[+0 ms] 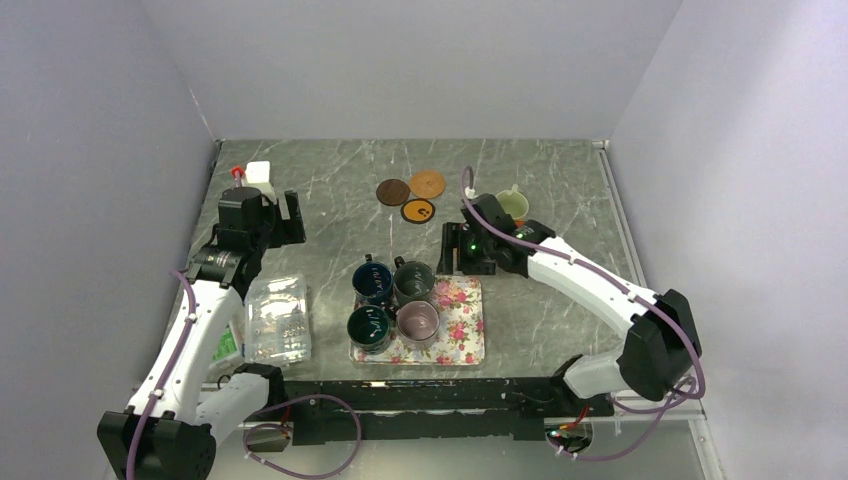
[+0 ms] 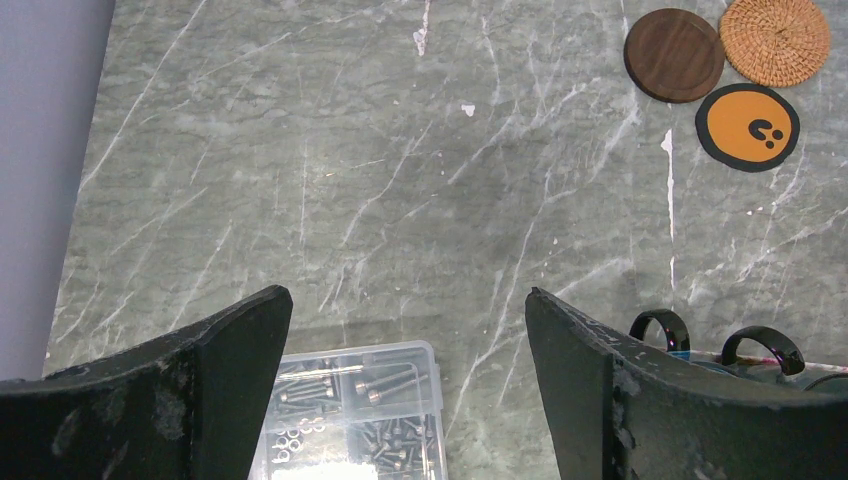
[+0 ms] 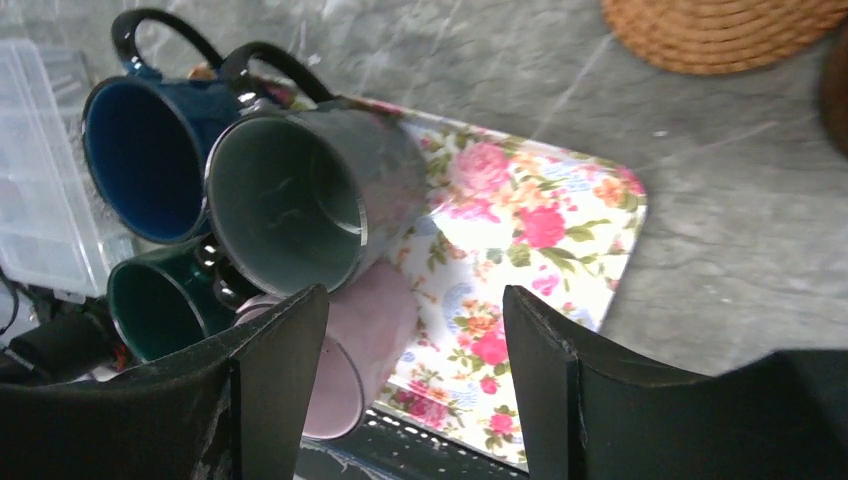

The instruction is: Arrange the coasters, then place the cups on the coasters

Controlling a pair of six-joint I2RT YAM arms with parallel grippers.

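Observation:
Three coasters lie together at the back: dark brown [image 1: 392, 191] [image 2: 674, 55], tan woven [image 1: 427, 184] [image 2: 775, 40], and black with an orange face [image 1: 418, 211] [image 2: 748, 126]. A navy cup [image 1: 372, 282] [image 3: 150, 155], a grey-green cup [image 1: 413, 281] [image 3: 300, 195], a dark green cup [image 1: 369, 327] [image 3: 160, 300] and a mauve cup [image 1: 418, 321] [image 3: 365, 330] stand on the floral tray [image 1: 462, 330] [image 3: 530, 230]. A pale cream-green cup [image 1: 513, 204] stands on the table behind the right arm. My right gripper [image 1: 455, 250] [image 3: 415, 292] hangs open over the tray's far edge, holding nothing. My left gripper [image 1: 275, 215] [image 2: 408, 295] is open and empty at the left.
A clear plastic box [image 1: 277, 318] [image 2: 355, 415] of screws lies left of the tray, below my left gripper. A small white block with a red cap [image 1: 258, 173] sits at the back left. Grey walls close in the table on three sides.

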